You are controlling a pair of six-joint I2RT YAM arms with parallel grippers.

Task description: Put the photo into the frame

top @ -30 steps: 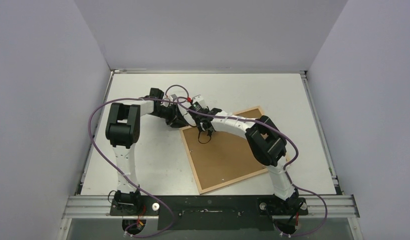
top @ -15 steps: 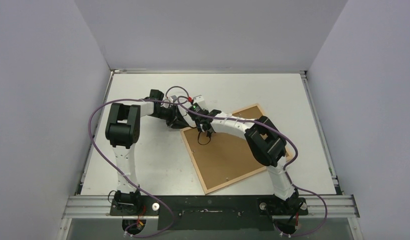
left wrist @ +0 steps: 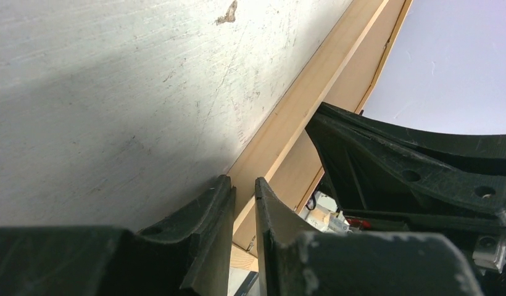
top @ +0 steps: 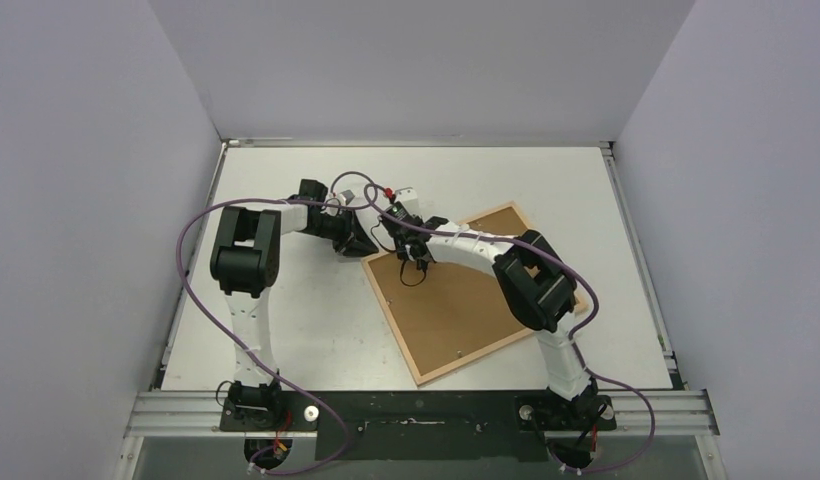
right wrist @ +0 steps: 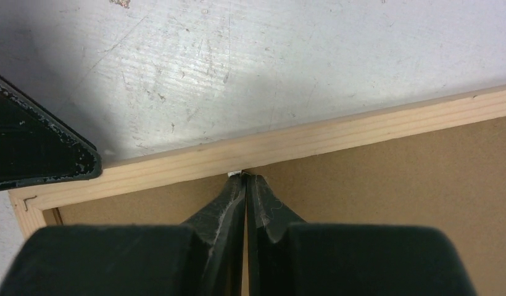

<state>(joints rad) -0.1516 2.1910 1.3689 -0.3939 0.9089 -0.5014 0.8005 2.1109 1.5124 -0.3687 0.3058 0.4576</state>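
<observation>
Up at the left corner of the thin light-wood rectangular picture frame (right wrist: 300,143), both my tools are crowded together. The frame's lying flat and slantwise on the scuffed white table (top: 286,330), with the flat brown hardboard backing panel (top: 456,305) inside its rails. My right gripper (right wrist: 245,179) is pinched nearly closed, tips on the panel against the rail's inner edge. There's a tiny white speck at the tips I can't identify. My left gripper (left wrist: 242,182) sits at that corner, fingers a sliver apart over the rail. Gripping or not, I can't tell.
</observation>
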